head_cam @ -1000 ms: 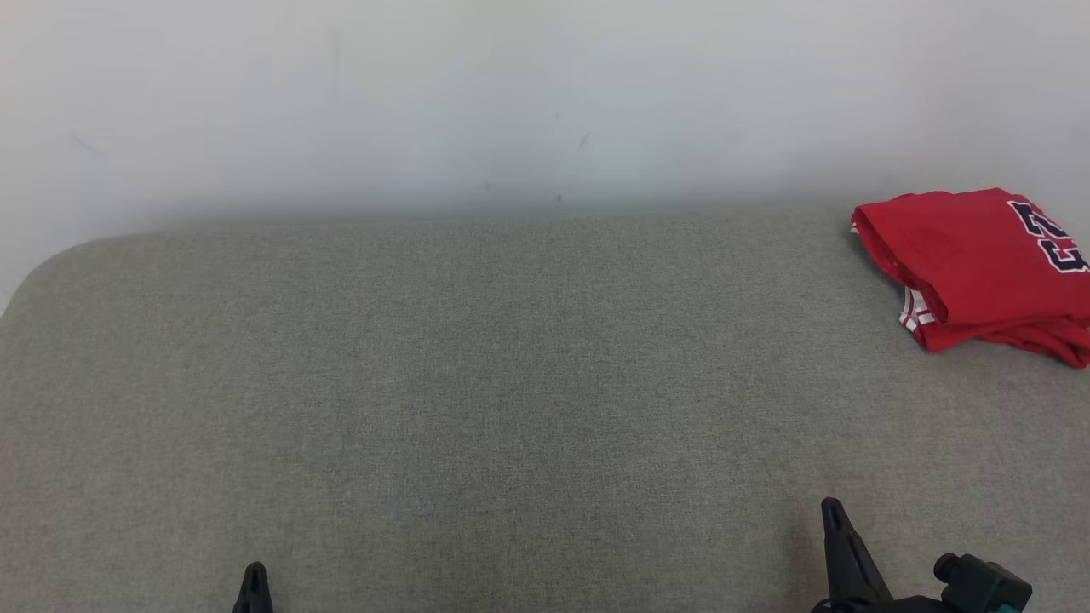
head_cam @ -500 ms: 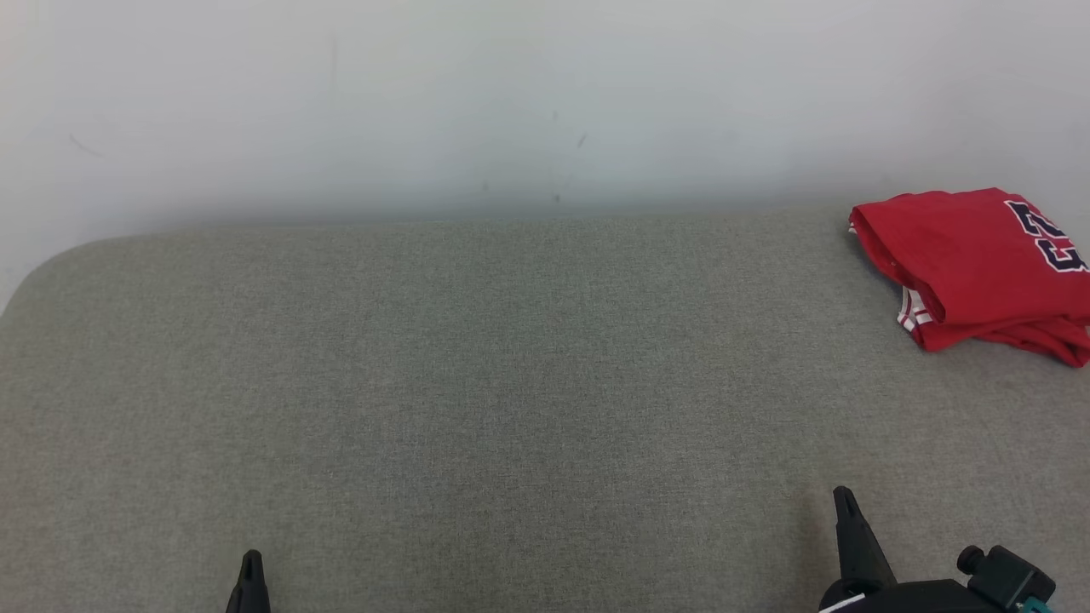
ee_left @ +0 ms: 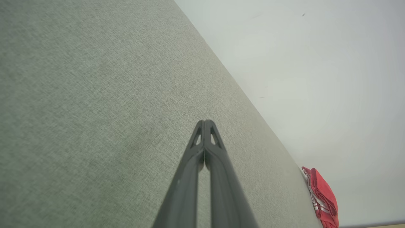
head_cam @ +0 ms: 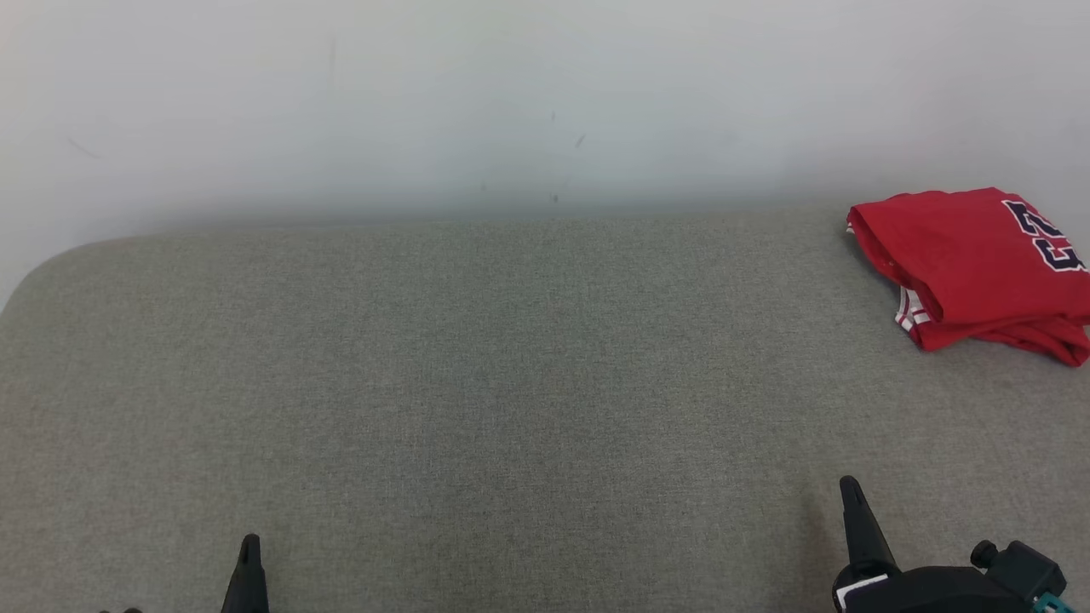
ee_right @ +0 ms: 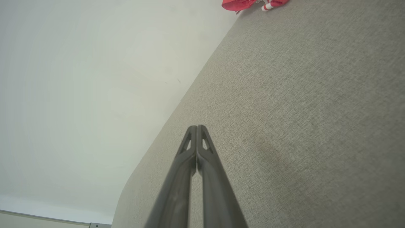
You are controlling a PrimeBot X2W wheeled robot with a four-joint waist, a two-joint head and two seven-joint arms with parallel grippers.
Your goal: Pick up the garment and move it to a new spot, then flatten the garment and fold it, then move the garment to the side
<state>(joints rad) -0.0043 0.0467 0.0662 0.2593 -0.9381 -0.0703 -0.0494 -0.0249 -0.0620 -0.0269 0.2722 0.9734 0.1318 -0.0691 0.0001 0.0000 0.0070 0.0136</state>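
one garment (head_cam: 971, 260), two pincers (head_cam: 249, 545)

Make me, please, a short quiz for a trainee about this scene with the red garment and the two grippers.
1. True or false: the red garment lies folded at the far right of the grey surface, close to the wall.
2. Choose one: the left gripper is
A) wide open
B) shut on nothing
C) shut on the garment
3. Fill in: in the head view, the gripper nearer the garment is the ___ one.

Key: 1 true; 2 B; 3 right, meaning the right gripper, which is apart from the garment and also shut.
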